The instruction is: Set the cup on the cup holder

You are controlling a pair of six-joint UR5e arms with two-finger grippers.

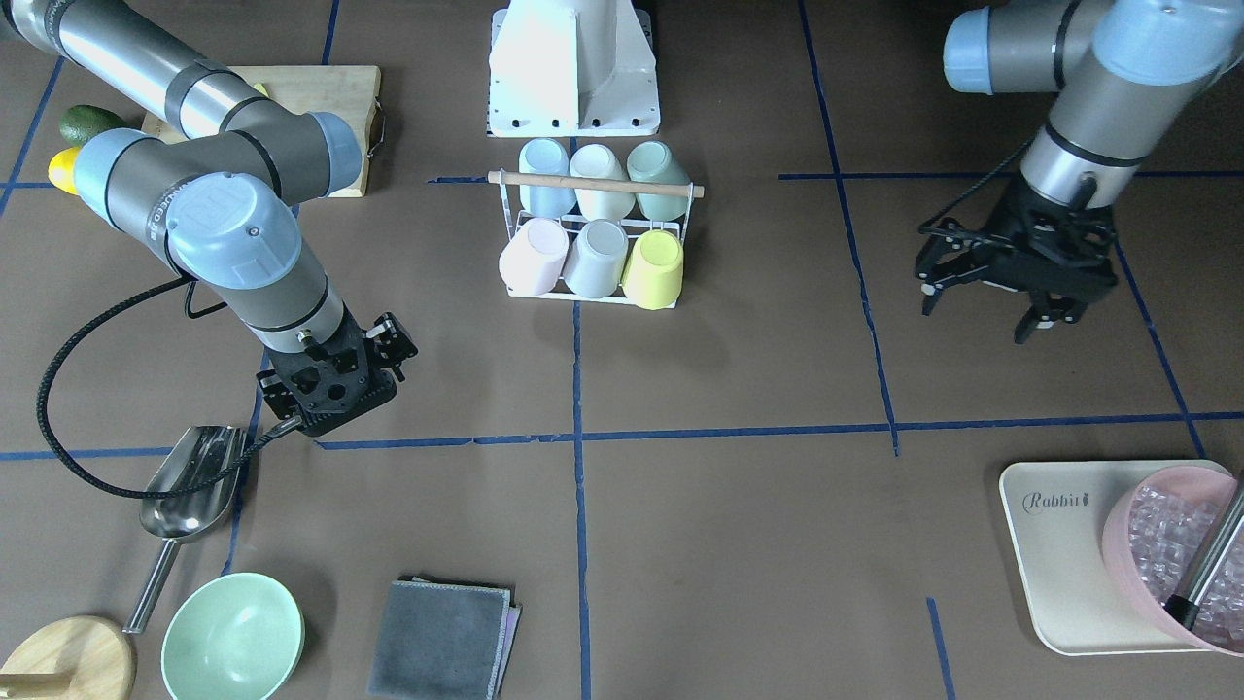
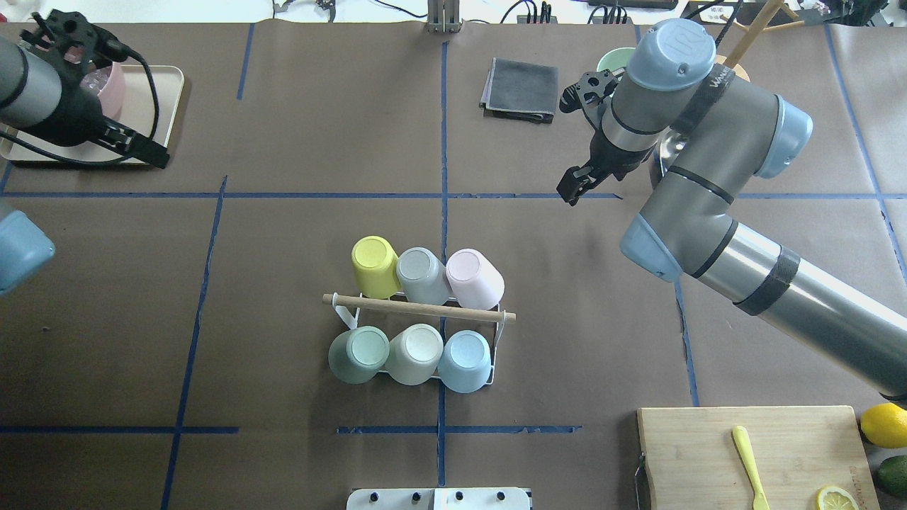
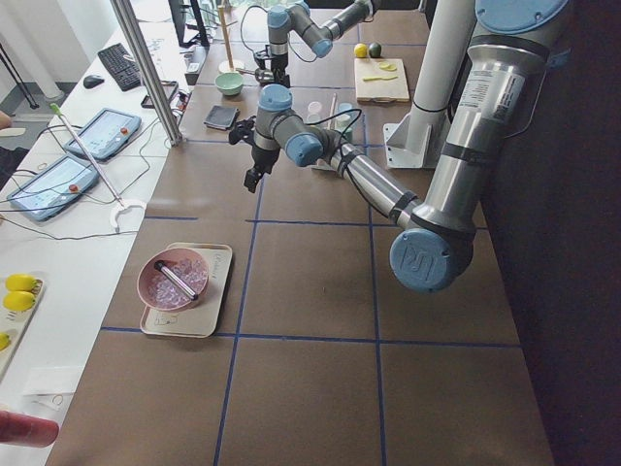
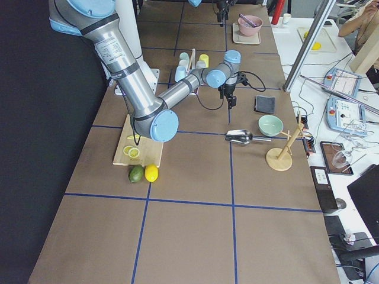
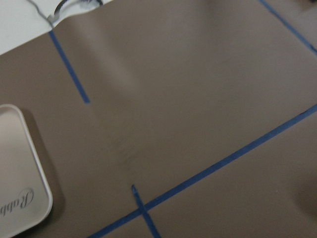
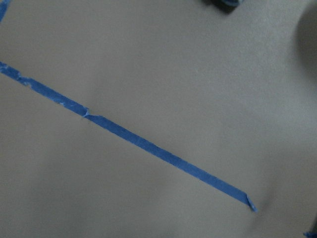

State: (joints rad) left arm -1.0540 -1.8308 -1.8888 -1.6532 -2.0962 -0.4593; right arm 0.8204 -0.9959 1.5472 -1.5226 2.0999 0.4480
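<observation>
The cup holder [image 1: 505,209], a white wire rack with a wooden rod handle [image 1: 593,183], stands mid-table and also shows in the overhead view [image 2: 418,309]. Several cups hang on its prongs: light blue [image 1: 544,175], cream [image 1: 603,180] and green [image 1: 659,178] in one row, pink [image 1: 533,255], grey [image 1: 596,258] and yellow [image 1: 653,268] in the other. My left gripper [image 1: 977,316] hangs open and empty well to the side of the rack, near the tray [image 2: 53,23]. My right gripper [image 1: 394,340] looks open and empty, far from the rack on the other side [image 2: 587,88].
A cream tray [image 1: 1050,544] holds a pink bowl of ice [image 1: 1166,554]. A metal scoop [image 1: 190,481], green bowl [image 1: 233,637], grey cloth [image 1: 442,637] and wooden stand [image 1: 63,661] lie beyond my right gripper. A cutting board [image 2: 751,453], lemon [image 2: 884,423] and avocado [image 2: 894,473] sit near my base.
</observation>
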